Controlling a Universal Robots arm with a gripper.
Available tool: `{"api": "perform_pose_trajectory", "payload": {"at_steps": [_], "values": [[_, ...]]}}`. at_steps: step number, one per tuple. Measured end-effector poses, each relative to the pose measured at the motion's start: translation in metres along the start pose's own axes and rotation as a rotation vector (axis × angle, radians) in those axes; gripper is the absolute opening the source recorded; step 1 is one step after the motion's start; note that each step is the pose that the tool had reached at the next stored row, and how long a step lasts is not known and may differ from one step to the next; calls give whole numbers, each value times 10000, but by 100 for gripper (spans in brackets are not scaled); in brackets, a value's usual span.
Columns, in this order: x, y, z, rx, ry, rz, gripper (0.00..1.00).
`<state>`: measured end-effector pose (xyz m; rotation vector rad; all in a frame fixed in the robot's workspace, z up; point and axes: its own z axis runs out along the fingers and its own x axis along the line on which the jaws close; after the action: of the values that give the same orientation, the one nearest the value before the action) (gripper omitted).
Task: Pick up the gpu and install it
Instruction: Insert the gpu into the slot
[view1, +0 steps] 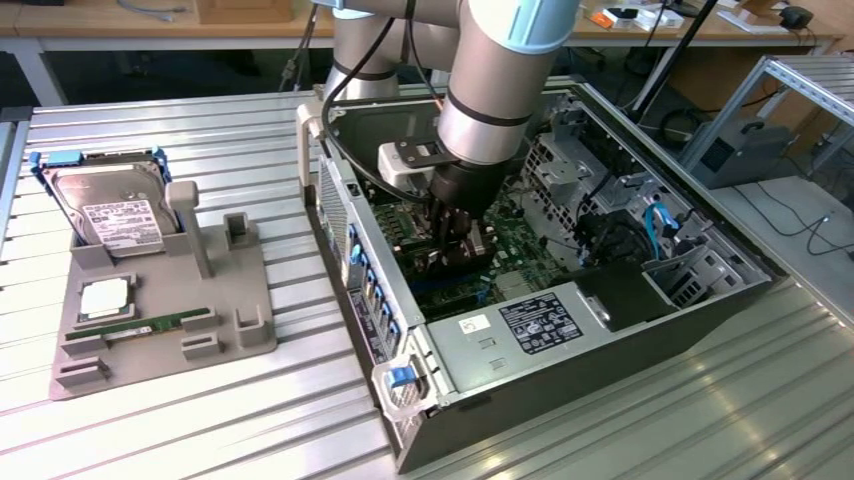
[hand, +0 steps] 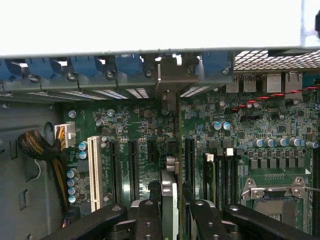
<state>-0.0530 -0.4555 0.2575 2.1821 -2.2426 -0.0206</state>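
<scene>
hand (hand: 171, 212) clamps gpu (hand: 171, 150) edge-on above motherboard (hand: 145, 125), arm (view1: 501, 80) reaching down into case (view1: 561, 330).

Exterior high, angled down; wrist close inside case (view1: 694, 300) — both see motherboard (hand: 150, 125).

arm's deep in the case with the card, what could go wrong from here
1. The gpu, held edge-on by the gripper, stands among several parallel slots on the motherboard; slightly off, it may miss its slot.
2. Its bracket end sits close to the rear slot frame and might catch there.
3. The arm works low between the case walls, near cables.
</scene>
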Motion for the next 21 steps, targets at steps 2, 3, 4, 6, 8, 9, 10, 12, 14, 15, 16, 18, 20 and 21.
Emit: {"api": "perform_pose_trajectory", "payload": {"at_steps": [2, 3, 4, 6, 8, 9, 10, 12, 14, 15, 16, 18, 20, 21], "values": [[0, 0, -7, 0, -1, 0, 27], [0, 0, -12, 0, 2, -1, 27], [0, 0, -17, -1, 3, -1, 27], [0, 0, -20, 0, 0, -1, 27], [0, -2, -19, -4, 20, -1, 27], [-1, -4, -17, -2, 116, -1, 27], [-1, -5, -17, -2, 133, -1, 27], [-1, -3, -17, -1, 135, 2, 27], [-1, -4, -15, -2, 150, 1, 27], [-1, -4, -15, -2, 150, 1, 27], [-1, -4, -15, -2, 150, 1, 27], [-1, -3, -7, -5, 150, 2, 27], [-1, -4, 2, -12, 152, 2, 27], [-1, -4, 5, -13, 151, 2, 27]]}}
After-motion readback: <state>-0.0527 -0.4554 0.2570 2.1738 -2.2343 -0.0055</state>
